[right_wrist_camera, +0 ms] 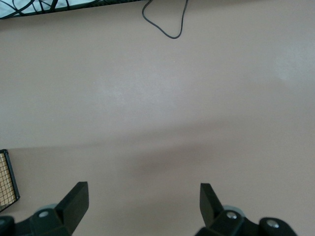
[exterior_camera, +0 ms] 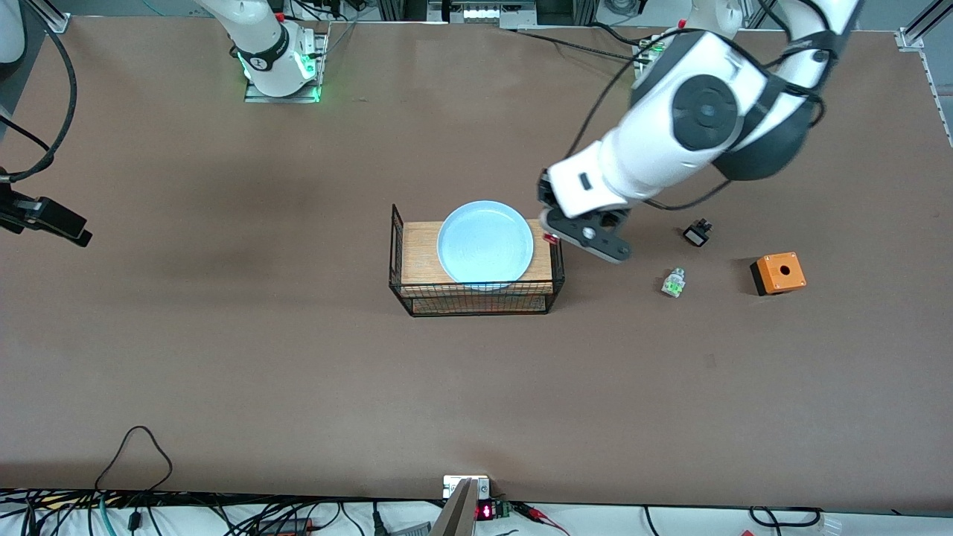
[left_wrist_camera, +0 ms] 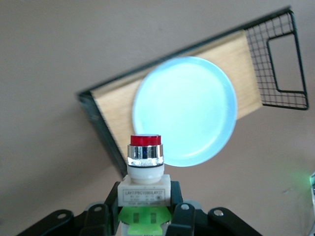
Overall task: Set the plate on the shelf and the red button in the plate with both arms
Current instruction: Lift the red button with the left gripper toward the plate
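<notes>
Left pincer [left_wrist_camera: 145, 216] grips the red button [left_wrist_camera: 144, 167] on its side, apparently over the basket [exterior_camera: 476, 296] edge beside the plate [exterior_camera: 485, 243], toward the left arm's end; right pincer [right_wrist_camera: 142, 201] waits, wide open and empty, above bare surface [right_wrist_camera: 162, 98].

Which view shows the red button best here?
The left wrist view: the red button fills the foreground, red cap sideways, clamped in the left gripper. The front view shows only a red speck beside the plate. The right wrist view shows none of it.
</notes>
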### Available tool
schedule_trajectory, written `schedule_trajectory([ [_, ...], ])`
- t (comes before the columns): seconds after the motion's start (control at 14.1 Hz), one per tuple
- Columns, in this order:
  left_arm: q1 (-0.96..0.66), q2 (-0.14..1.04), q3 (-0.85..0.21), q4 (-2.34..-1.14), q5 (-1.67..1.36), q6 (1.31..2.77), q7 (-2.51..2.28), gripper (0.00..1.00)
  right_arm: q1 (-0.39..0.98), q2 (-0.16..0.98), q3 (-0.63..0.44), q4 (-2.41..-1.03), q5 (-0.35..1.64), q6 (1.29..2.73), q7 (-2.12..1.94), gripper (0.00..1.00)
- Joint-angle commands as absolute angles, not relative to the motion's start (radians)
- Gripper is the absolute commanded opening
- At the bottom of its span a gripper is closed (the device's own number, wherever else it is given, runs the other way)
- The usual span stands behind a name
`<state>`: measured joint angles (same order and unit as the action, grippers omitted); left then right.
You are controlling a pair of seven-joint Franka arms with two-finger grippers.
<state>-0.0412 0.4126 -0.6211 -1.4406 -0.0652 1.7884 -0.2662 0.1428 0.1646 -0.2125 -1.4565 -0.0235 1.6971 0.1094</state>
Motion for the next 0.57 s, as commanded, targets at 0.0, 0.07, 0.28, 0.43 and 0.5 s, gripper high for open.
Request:
schedule_trajectory([
  [0.0,-0.097,0.455,-0.621,-1.425,-0.064,1.848,-0.343,0.12,0.141,0.147,-0.198,-1.474,-0.020,1.703,0.091,1.00],
  [0.07,-0.116,0.471,-0.620,-1.425,-0.063,1.873,-0.386,0.12,0.144,0.147,-0.192,-1.473,-0.020,1.703,0.091,1.00],
  [0.28,-0.198,0.515,-0.618,-1.425,0.029,1.923,-0.501,0.12,0.143,0.149,-0.173,-1.467,-0.020,1.695,0.094,1.00],
  [0.43,-0.218,0.552,-0.618,-1.425,0.118,1.956,-0.544,0.12,0.143,0.150,-0.173,-1.466,-0.020,1.703,0.095,1.00],
  [0.5,-0.219,0.569,-0.618,-1.425,0.136,1.982,-0.555,0.12,0.143,0.152,-0.173,-1.466,-0.020,1.704,0.097,1.00],
])
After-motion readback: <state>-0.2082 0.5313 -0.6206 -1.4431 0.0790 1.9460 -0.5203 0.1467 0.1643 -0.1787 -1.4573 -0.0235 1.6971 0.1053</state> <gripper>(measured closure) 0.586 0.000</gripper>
